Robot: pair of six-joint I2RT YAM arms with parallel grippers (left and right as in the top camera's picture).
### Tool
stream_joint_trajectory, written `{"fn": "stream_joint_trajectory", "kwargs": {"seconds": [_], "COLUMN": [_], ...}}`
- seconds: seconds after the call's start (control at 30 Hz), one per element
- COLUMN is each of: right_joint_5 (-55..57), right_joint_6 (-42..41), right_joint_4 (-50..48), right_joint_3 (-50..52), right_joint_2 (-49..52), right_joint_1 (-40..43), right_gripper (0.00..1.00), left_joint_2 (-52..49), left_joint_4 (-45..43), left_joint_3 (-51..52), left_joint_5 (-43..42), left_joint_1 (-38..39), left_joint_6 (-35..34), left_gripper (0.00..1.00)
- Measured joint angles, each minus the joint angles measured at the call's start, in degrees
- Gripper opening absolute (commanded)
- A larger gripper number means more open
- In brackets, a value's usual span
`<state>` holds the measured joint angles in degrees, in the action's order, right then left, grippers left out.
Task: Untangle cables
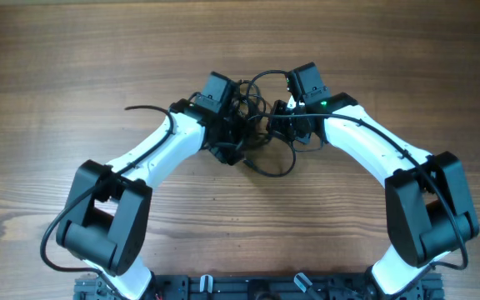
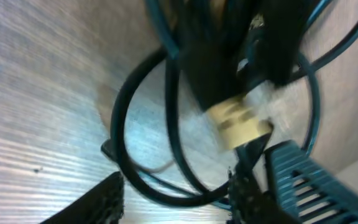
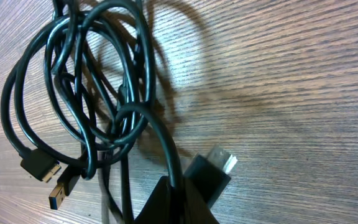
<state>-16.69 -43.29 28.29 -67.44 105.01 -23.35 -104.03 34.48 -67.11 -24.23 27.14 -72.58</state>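
Right gripper (image 3: 173,188) is clamped on one strand of the cables (image 1: 257,125), its fingers closed to a wedge with the cord running in at their tip. Right against the right gripper sits a black plug (image 3: 215,169) with a silver end. Farther from the right gripper along the same bunch, the cords spread in overlapping loops on the wooden table (image 1: 73,67). Two more ends rest at the loops' edge: a wide black plug (image 3: 41,168) and a flat plug (image 3: 61,191) with a blue tongue. Across the knot from the right gripper sits the left gripper (image 2: 174,196), so the knot lies between the two. Its fingers stand apart, with one loop crossing the gap unpinched. That view is blurred. A pale block (image 2: 238,121) shows among the cords, and I cannot tell what it is.
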Motion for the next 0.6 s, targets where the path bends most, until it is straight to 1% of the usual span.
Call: {"fn": "stream_joint_trajectory", "kwargs": {"seconds": [0.03,0.1,0.17,0.3,0.4,0.5,0.57,0.6], "right_joint_5": [0.0,0.0,0.0,0.0,0.0,0.0,0.0,0.0], "right_joint_6": [0.0,0.0,0.0,0.0,0.0,0.0,0.0,0.0], "right_joint_4": [0.0,0.0,0.0,0.0,0.0,0.0,0.0,0.0], "right_joint_3": [0.0,0.0,0.0,0.0,0.0,0.0,0.0,0.0], "right_joint_2": [0.0,0.0,0.0,0.0,0.0,0.0,0.0,0.0], "right_joint_1": [0.0,0.0,0.0,0.0,0.0,0.0,0.0,0.0], "right_gripper": [0.06,0.06,0.06,0.06,0.06,0.06,0.06,0.06], "left_joint_2": [0.0,0.0,0.0,0.0,0.0,0.0,0.0,0.0], "left_joint_4": [0.3,1.1,1.4,1.0,0.1,0.0,0.0,0.0], "left_joint_3": [0.0,0.0,0.0,0.0,0.0,0.0,0.0,0.0], "left_joint_5": [0.0,-0.1,0.0,1.1,2.8,4.3,5.2,5.7], "left_joint_1": [0.5,1.3,1.8,1.5,1.1,1.0,1.0,1.0], "left_joint_6": [0.0,0.2,1.2,2.0,1.7,0.1,-1.4,-2.0], "left_gripper": [0.45,0.45,0.48,0.49,0.54,0.57,0.54,0.5]}}
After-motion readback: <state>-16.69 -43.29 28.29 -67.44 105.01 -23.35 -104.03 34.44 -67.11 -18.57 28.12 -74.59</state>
